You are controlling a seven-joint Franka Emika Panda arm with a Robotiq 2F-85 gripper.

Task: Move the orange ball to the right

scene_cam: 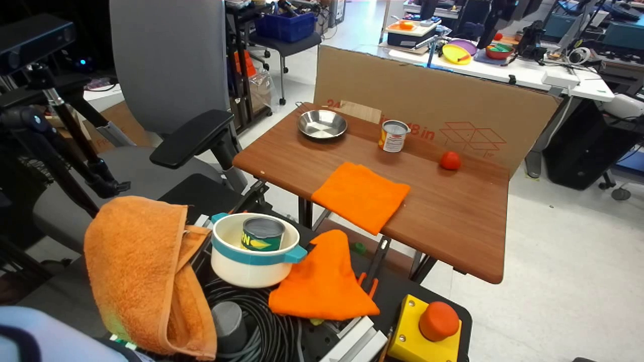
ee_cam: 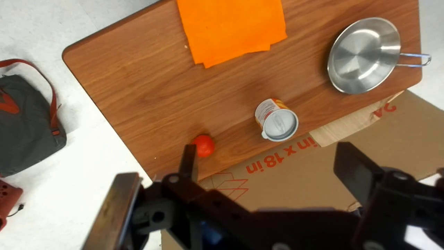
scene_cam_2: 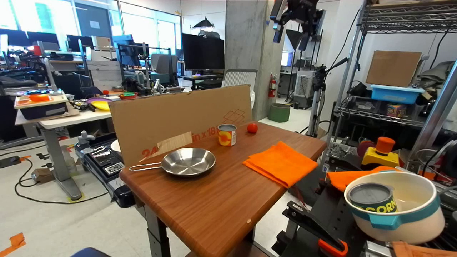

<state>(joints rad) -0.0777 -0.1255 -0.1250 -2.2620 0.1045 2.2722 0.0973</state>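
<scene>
Cream pot (scene_cam: 246, 275) holds corn can (scene_cam: 262, 234); orange ball (scene_cam: 450, 161) apart from tin (scene_cam_2: 227, 135); jaws spread wide, gripping nothing.

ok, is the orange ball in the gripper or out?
Out: in both exterior views the orange ball rests on the table, and in an exterior view the gripper hangs high in the air, jaws apart.
</scene>
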